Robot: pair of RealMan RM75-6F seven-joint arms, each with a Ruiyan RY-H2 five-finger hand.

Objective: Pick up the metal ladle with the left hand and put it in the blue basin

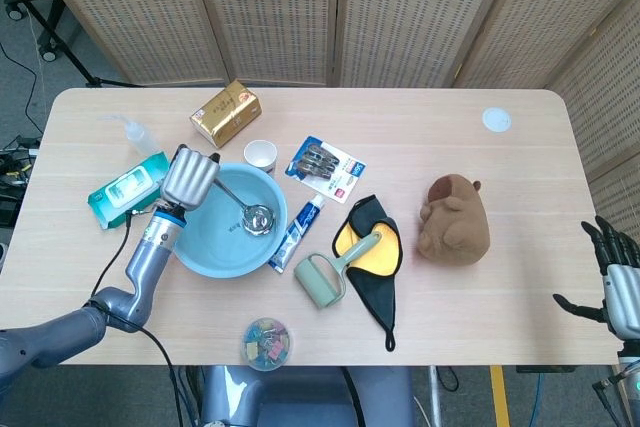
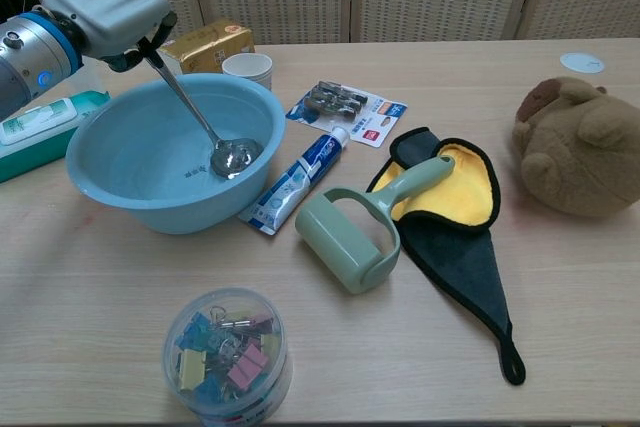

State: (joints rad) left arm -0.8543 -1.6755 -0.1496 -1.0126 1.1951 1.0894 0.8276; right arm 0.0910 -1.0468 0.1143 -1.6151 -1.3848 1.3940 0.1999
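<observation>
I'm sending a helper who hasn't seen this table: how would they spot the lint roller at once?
Start at the round blue plastic basin on the table's left part. Just right of it lies a blue-and-white toothpaste tube, and beside that the sage-green plastic lint roller, its handle resting on a black-and-yellow cloth. It's the only pale green, drum-shaped item there.
</observation>
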